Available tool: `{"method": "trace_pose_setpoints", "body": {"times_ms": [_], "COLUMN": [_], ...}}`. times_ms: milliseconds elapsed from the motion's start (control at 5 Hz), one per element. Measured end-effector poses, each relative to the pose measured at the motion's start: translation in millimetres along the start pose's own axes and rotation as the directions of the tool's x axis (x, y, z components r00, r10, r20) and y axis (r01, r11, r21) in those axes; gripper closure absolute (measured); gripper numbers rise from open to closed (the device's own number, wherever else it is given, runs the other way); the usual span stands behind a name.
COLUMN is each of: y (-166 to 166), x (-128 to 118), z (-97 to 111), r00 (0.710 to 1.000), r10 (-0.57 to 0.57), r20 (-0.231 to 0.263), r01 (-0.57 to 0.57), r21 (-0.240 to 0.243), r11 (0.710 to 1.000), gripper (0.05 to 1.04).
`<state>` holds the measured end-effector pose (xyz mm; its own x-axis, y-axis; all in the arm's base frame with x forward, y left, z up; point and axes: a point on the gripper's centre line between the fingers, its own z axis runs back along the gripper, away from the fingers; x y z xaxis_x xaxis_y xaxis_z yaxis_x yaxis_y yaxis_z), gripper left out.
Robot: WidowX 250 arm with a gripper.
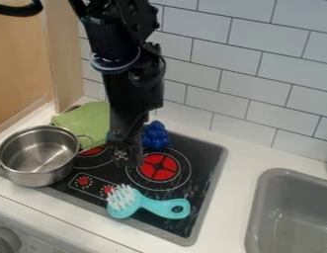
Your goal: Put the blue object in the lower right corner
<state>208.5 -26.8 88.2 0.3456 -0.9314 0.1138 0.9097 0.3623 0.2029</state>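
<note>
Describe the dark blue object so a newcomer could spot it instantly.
Find the black stovetop left of the grey sink, then its right-hand red burner. Just behind that burner sits the dark blue object. Its lumpy shape and deep colour set it apart from the turquoise brush with white bristles in front.

Soft, fairly bright daylight-like light falls evenly around the claw [129, 157], though its source cannot be told. The counter [234, 197] to its right looks palest. Bright reflections streak the steel pot [40, 154] to its left, while the wall tiles [222, 64] behind are gently lit. Above the claw, the black arm [129, 74] sinks into deep darkness, hiding detail.
</note>
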Motion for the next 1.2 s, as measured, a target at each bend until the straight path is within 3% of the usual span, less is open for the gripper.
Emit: {"method": "trace_pose_setpoints", "body": {"times_ms": [200,400,800,1200], "y": [-14.3,-8.0,31.5,62.0], "x": [-7.0,-3.2,24.6,27.9], "z": [-9.3,-17.5,-24.1,-49.3], "r00": [1.000,0.999,1.000,0.997], "r10": [-0.003,-0.017,-0.012,-0.019], "r20": [-0.025,-0.036,0.015,-0.072], "r01": [0.002,0.014,0.013,0.013], "r21": [-0.048,-0.081,-0.070,-0.078], "r11": [0.999,0.997,0.997,0.997], "gripper": [0.083,0.083,0.083,0.083]}}
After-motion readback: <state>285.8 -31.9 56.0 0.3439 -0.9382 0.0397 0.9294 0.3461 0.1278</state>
